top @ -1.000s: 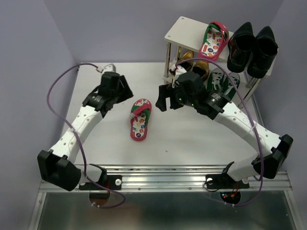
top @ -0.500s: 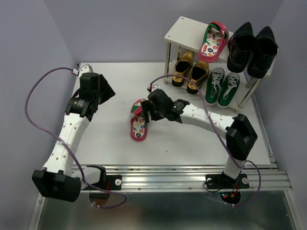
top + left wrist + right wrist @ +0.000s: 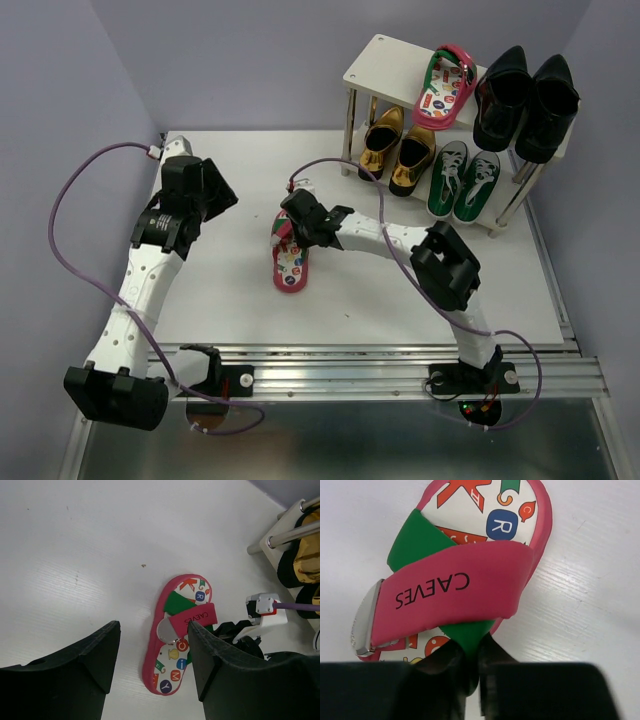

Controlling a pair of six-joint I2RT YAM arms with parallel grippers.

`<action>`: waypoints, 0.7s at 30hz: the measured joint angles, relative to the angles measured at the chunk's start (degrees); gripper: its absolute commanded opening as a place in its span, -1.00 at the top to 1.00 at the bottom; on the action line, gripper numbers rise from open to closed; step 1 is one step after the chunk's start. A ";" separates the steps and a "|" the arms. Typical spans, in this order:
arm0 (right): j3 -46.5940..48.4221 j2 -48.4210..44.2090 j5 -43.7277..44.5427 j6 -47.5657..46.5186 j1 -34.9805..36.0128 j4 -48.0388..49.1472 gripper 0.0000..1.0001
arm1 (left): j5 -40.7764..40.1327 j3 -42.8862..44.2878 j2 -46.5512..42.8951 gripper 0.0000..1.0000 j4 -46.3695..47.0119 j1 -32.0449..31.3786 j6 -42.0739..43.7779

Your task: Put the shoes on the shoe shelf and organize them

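One red-pink flip-flop (image 3: 289,262) lies flat on the white table, its colourful footbed up. My right gripper (image 3: 291,228) is shut on the flip-flop's green strap (image 3: 468,633), just below the pink band marked CAEVES (image 3: 455,590). My left gripper (image 3: 222,194) hangs open to the left of the flip-flop (image 3: 181,632), holding nothing, fingers well apart (image 3: 154,628). The shoe shelf (image 3: 385,65) stands at the back right. On its top board are the other flip-flop (image 3: 447,85) and the black loafers (image 3: 525,95). Underneath are gold loafers (image 3: 398,145) and green sneakers (image 3: 463,180).
The shelf's metal legs (image 3: 349,130) stand close behind the right arm's purple cable (image 3: 345,165). The table's white surface (image 3: 230,290) runs to a metal rail (image 3: 340,360) at the near edge. Purple walls enclose the left and back.
The right arm came down to the flip-flop on the table and shut on its green strap. The left arm drew back to the left.
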 measured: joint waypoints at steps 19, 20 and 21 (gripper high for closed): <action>19.71 -14.47 9.05 -13.29 -0.07 -8.68 0.99 | 0.37 -0.87 -2.36 -0.33 -1.36 0.37 3.52; 23.04 -14.78 10.14 -14.19 -0.20 -8.26 0.99 | 0.33 -0.79 -2.40 -0.33 -1.38 0.37 3.63; 25.46 -14.78 10.75 -15.04 -0.48 -8.11 0.99 | 0.31 -0.63 -2.49 -0.33 -1.33 0.37 3.72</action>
